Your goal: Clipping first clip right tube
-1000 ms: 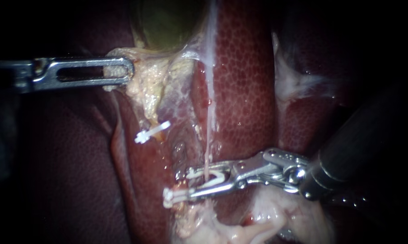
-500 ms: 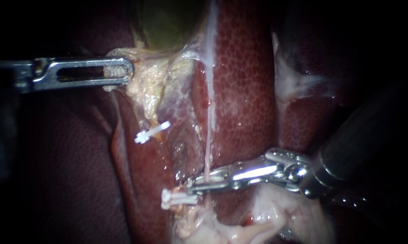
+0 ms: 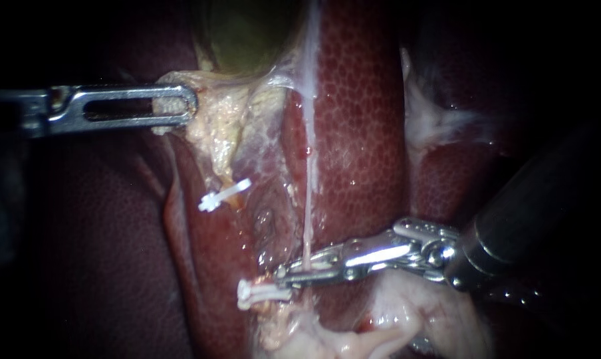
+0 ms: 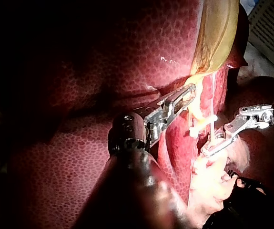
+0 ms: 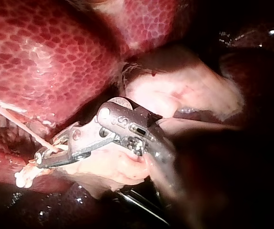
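two grips: right instrument jaws tight on crosswise clip across upright tube, left instrument's on gallbladder

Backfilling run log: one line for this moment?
left instrument: shut on gallbladder | right instrument: shut on clip across right tube | other clip: apart, untouched

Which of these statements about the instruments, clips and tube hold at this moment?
1. The right instrument has its jaws closed on the thin tube. True.
2. The left instrument hangs clear of all tissue. False: its jaws grip pale tissue below the gallbladder.
3. Two white clips show in the endoscope view. True: an upper clip and a lower clip.
4. The upper clip sits between the right instrument's jaws. False: it sits apart from them, nearer the left instrument.
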